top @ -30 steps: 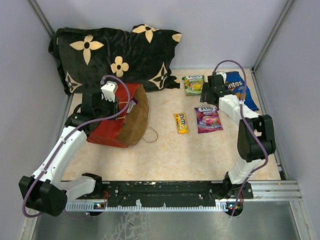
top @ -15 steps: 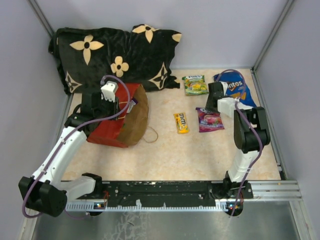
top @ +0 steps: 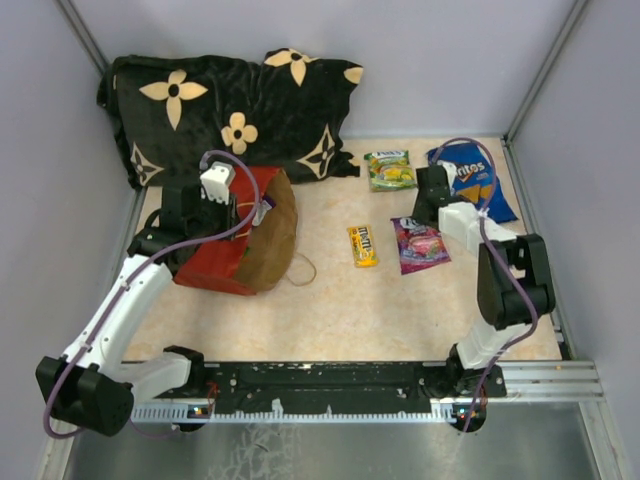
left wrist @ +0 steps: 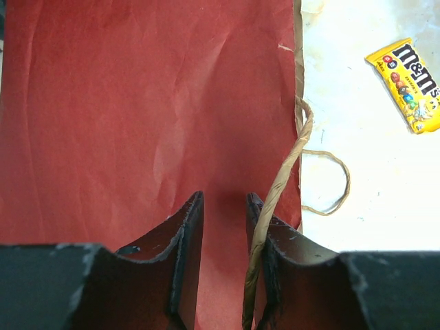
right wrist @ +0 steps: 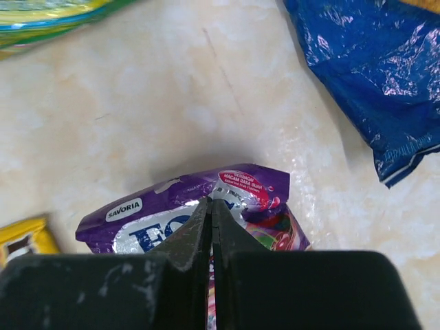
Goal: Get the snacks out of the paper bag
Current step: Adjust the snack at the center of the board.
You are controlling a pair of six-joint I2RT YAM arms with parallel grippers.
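The red paper bag [top: 235, 250] lies on its side at the left, its brown mouth facing right. My left gripper [top: 220, 210] hovers over its red side [left wrist: 137, 103], jaws [left wrist: 225, 199] partly open with a clear gap. A tan cord handle [left wrist: 289, 158] runs along the right finger. Out on the table lie the snacks: a yellow M&M's packet [top: 362, 245] [left wrist: 409, 82], a purple pouch [top: 420, 243], a green pouch [top: 388, 170] and a blue Doritos bag [top: 470, 180]. My right gripper [top: 427, 212] [right wrist: 211, 201] is shut on the top edge of the purple pouch [right wrist: 158, 206].
A black flower-patterned pillow [top: 230, 100] fills the back left, right behind the bag. Grey walls close in the table on three sides. In the right wrist view the Doritos bag [right wrist: 371, 75] lies to the right and the green pouch [right wrist: 48, 17] at the top left.
My right gripper has gone from wide open to shut and drawn back from the Doritos bag to the purple pouch, which shifted slightly nearer. The left arm and bag have not moved.
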